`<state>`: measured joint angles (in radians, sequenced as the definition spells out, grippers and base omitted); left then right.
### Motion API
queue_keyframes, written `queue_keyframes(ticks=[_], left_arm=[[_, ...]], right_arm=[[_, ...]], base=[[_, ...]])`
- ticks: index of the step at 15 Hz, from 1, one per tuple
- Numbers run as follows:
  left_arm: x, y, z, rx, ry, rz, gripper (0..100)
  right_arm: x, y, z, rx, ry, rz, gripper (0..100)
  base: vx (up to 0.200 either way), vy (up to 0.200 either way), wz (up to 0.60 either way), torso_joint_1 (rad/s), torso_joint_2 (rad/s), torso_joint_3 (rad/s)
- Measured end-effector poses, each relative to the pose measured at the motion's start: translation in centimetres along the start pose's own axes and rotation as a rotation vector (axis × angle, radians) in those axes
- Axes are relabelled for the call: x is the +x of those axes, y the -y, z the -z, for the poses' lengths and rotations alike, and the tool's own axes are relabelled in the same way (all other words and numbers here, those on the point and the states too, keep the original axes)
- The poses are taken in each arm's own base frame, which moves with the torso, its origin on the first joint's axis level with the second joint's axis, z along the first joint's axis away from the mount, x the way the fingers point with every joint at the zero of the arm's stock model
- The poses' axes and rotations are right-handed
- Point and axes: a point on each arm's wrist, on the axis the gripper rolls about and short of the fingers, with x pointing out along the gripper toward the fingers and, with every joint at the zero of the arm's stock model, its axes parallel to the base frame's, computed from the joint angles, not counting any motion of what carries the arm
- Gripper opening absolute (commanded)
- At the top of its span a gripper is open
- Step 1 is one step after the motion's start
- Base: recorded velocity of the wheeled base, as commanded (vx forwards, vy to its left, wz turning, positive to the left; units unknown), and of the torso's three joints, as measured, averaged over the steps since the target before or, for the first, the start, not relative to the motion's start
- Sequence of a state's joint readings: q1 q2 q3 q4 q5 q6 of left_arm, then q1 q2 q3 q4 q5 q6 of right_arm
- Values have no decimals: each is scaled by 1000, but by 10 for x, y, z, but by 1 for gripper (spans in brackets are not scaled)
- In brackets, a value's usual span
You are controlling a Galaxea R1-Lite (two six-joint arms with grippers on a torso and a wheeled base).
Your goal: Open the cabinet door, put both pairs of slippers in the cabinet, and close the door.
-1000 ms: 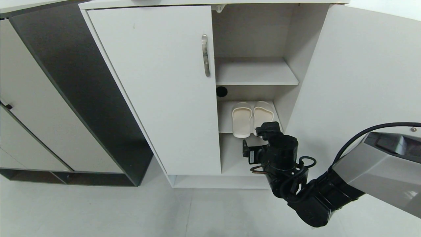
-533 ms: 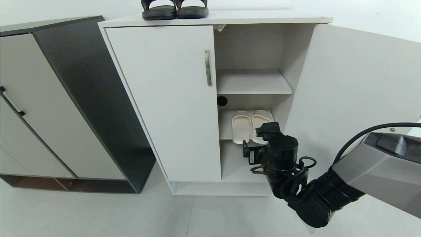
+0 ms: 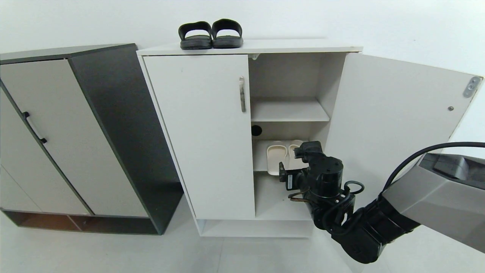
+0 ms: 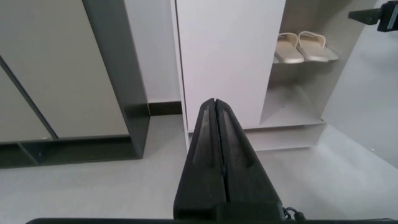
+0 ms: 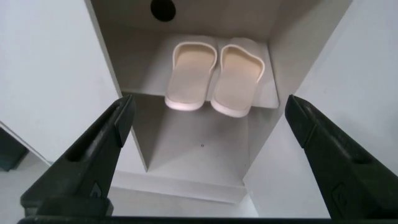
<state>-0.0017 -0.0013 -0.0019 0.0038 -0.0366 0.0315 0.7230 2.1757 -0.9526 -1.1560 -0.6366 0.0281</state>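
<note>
A pair of black slippers (image 3: 210, 34) sits on top of the white cabinet (image 3: 204, 132). The cabinet's right door (image 3: 390, 125) stands wide open and its left door is closed. A cream pair of slippers (image 3: 277, 153) (image 5: 214, 74) (image 4: 305, 48) lies side by side on the lower shelf. My right gripper (image 3: 292, 162) (image 5: 210, 109) hangs open just in front of that shelf with nothing between its fingers. My left gripper (image 4: 214, 102) is shut and empty, held level well above the floor and back from the closed left door.
A dark grey cabinet (image 3: 106, 125) with a pale door stands close beside the white one on the left. The upper shelf (image 3: 288, 112) and bottom compartment (image 3: 280, 201) hold nothing. A metal handle (image 3: 242, 94) sits on the closed left door. Bare floor lies in front.
The head view has tilted upward, bringing the cabinet top and the black slippers into the picture. No object has shifted on the shelves, and the right gripper stays open.
</note>
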Motion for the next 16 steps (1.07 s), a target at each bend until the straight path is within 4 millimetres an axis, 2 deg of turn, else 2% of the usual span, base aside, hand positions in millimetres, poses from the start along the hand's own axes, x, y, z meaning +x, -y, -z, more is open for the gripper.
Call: queue_keyframes(ticks=[4,16], left_arm=[[0,0,0,0,-1,0,0],[0,0,0,-1,0,0,0]], right_arm=[[0,0,1,-2,-3,1,100],[-1,6,14,-64,-12,7,100]], base=[[0,0,0,2,6,38],[0,200,0,4,2,8]])
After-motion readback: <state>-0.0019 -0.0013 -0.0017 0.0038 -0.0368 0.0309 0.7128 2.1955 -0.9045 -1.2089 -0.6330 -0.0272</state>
